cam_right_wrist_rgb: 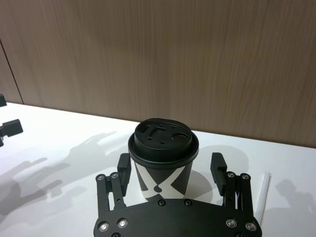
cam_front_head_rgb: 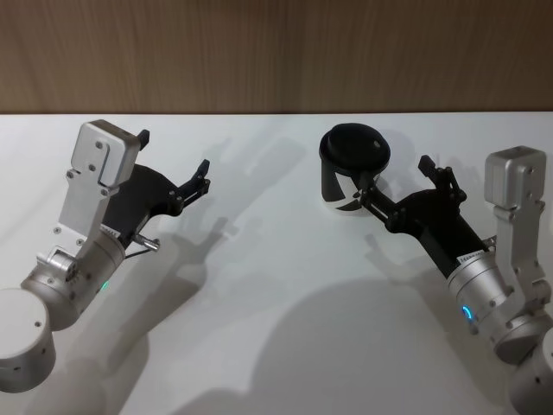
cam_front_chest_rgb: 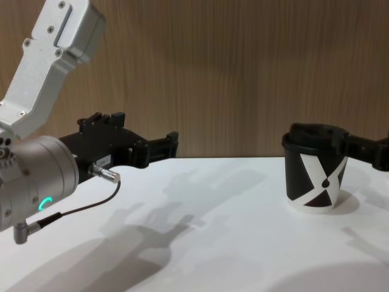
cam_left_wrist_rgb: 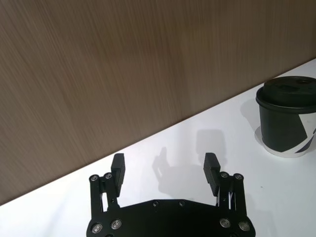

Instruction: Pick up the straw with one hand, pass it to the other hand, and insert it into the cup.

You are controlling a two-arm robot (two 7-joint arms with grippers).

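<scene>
From the head view, the left gripper hangs over the white table, pincer spread wide and empty. The right gripper, equally wide and empty, reaches toward the cup near the wood-panelled wall. In the left wrist view the cup stands well apart from the open fingers, with bare table between them. The right wrist view gives the cup just ahead of the spread jaws, and the straw lying flat on the table just beside one finger, on its outer side. It looks light, thin and smooth, likely to roll or slide when nudged and to crush under a hard pinch. A gentle hold toward one end would probably leave length free for the hand-over. The cup, close by, is the thing most likely to be knocked. In the chest view the cup sits upright at the right, and a black cable loops under the left wrist, clear of the work.
</scene>
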